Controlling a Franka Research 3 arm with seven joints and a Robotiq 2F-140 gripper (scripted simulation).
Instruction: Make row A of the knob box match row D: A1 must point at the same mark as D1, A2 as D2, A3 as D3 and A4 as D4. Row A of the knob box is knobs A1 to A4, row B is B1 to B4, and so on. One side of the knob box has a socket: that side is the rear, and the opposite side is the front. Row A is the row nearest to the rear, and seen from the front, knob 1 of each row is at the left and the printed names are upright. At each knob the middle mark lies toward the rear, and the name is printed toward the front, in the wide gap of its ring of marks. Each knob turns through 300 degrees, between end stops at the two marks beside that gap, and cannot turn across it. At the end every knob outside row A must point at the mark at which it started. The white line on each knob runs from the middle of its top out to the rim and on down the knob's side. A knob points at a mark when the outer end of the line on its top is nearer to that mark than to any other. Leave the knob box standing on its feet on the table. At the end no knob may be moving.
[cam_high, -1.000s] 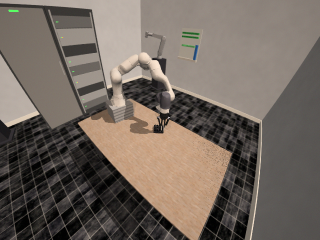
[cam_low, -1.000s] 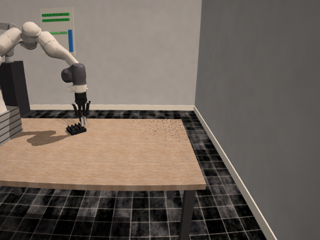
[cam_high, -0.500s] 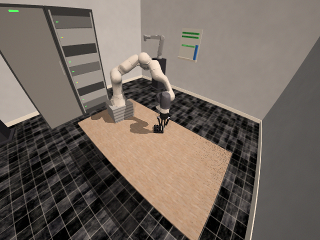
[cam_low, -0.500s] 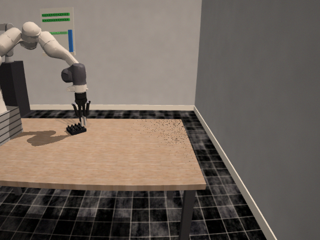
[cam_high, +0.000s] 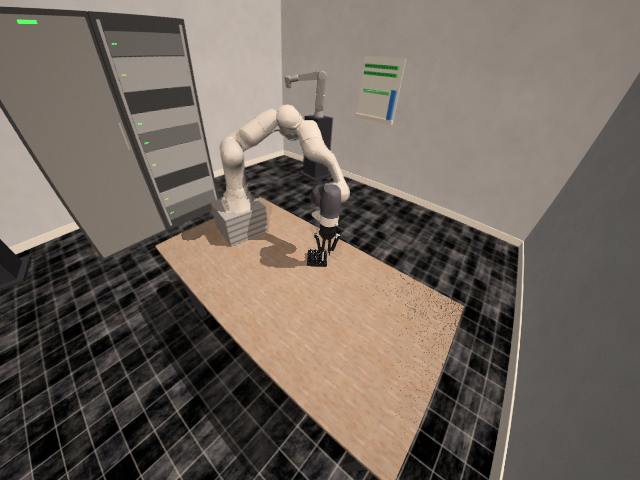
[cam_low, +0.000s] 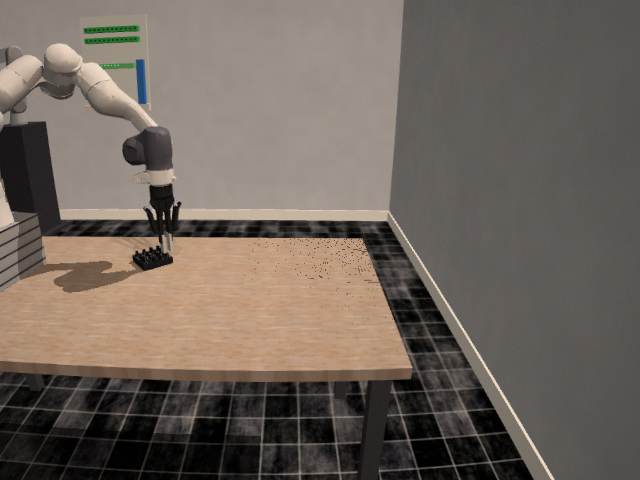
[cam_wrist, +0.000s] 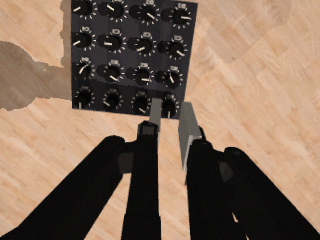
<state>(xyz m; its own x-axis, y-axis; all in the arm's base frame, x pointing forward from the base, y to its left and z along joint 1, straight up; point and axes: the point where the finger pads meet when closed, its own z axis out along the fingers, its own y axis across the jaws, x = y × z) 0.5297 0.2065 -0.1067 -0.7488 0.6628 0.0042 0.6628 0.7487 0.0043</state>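
Note:
The knob box (cam_wrist: 134, 56) is a small black square with four rows of black knobs, each with a white line. It stands flat on the wooden table and also shows in the top view (cam_high: 316, 257) and the exterior view (cam_low: 152, 258). I cannot read the printed names or see the socket. My gripper (cam_wrist: 169, 114) points straight down over the box edge nearest the wrist camera. Its two grey fingertips stand a narrow gap apart, on either side of the corner knob (cam_wrist: 170, 103) at the right end of that row. I cannot tell whether they touch the knob. The gripper also shows in the top and exterior views (cam_high: 323, 250) (cam_low: 166, 246).
The arm's grey base block (cam_high: 240, 222) stands at the table's far end. A tall cabinet and rack (cam_high: 103, 124) stand on the floor beyond it. The table edge lies close behind the box in the exterior view.

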